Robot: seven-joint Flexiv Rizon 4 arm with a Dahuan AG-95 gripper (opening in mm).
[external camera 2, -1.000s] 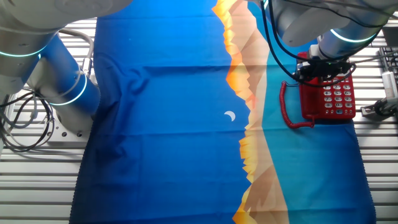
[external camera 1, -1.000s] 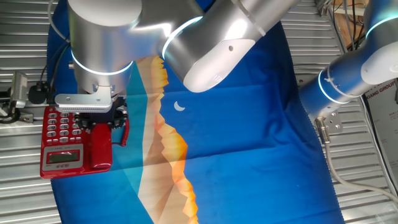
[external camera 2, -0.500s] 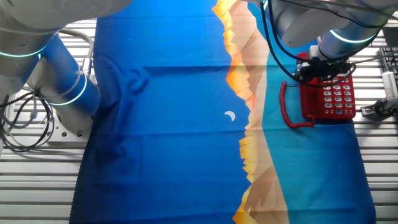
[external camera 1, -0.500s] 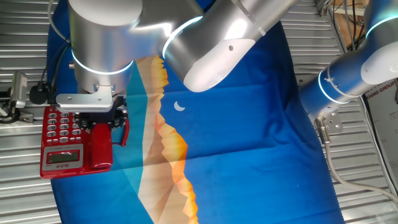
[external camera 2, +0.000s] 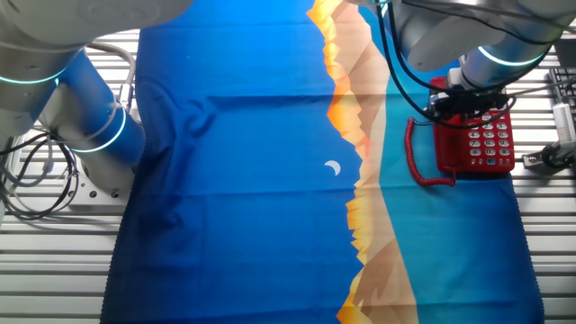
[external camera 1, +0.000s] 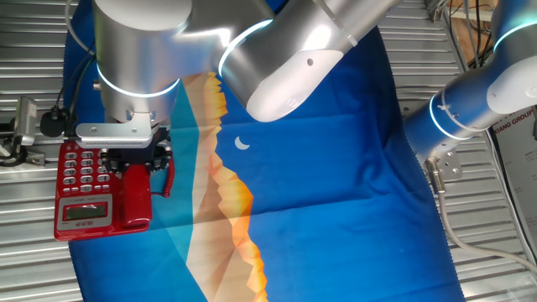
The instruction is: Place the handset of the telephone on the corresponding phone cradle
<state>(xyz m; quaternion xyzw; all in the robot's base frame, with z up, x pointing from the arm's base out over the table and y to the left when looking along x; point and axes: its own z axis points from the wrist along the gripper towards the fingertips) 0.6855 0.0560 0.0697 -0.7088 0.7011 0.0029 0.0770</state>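
Observation:
The red telephone [external camera 1: 84, 176] lies at the left edge of the blue cloth, with keypad and LCD panel facing up. The red handset [external camera 1: 134, 201] lies along the phone's right side on the phone cradle, which it hides. Its coiled cord [external camera 1: 170, 176] hangs beside it. My gripper [external camera 1: 134, 161] is just above the handset's far end, with its black fingers spread to either side of it. In the other fixed view the gripper [external camera 2: 461, 101] hovers over the far end of the telephone [external camera 2: 490, 144] and the handset [external camera 2: 447, 148]; the cord [external camera 2: 411, 144] loops to the left.
A blue cloth [external camera 1: 336, 168] with an orange mountain print covers the slatted metal table [external camera 1: 33, 268]. A second arm's base [external camera 1: 457, 117] stands at the right, and also shows in the other fixed view [external camera 2: 85, 121]. A metal clamp and cables [external camera 1: 25, 126] sit left of the phone.
My gripper has stayed just above the handset. The handset and the phone have stayed still.

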